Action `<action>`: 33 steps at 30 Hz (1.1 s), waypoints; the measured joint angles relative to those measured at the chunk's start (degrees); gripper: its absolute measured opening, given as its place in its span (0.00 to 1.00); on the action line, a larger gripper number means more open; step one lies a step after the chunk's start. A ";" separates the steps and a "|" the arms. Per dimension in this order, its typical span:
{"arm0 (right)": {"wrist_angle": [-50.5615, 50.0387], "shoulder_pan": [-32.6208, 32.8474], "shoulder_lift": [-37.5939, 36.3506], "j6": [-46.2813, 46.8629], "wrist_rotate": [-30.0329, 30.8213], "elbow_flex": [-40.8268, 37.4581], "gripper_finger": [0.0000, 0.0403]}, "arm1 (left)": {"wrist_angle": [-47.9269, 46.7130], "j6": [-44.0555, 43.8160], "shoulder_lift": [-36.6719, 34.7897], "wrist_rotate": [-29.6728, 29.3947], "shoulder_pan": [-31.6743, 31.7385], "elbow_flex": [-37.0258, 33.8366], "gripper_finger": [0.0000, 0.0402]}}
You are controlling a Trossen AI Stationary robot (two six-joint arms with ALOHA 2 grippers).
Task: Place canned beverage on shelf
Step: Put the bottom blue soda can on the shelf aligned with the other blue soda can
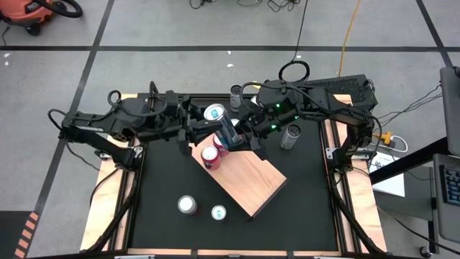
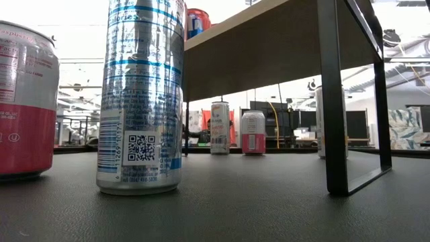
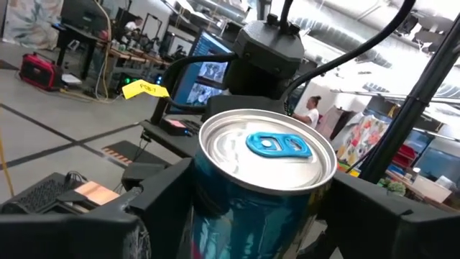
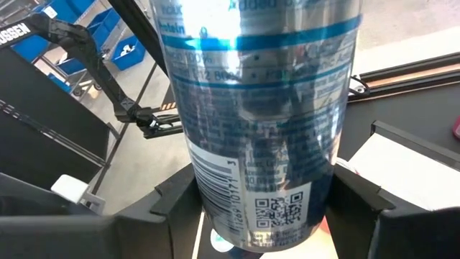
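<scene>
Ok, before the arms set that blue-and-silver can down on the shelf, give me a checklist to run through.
1. Right gripper closed on the blue-and-silver can: ok, fingers on both sides.
2. Left gripper hold on the same can: ok, the can is between its fingers.
3. Can upright: not ok, it is tilted in the high view.
4. Bare room on the shelf: ok, free wood beyond the red can.
</scene>
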 joint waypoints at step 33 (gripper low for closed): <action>-10.50 -0.04 -1.85 2.15 0.07 0.04 0.87 | -3.30 4.72 -4.20 -9.73 -2.57 -0.06 0.60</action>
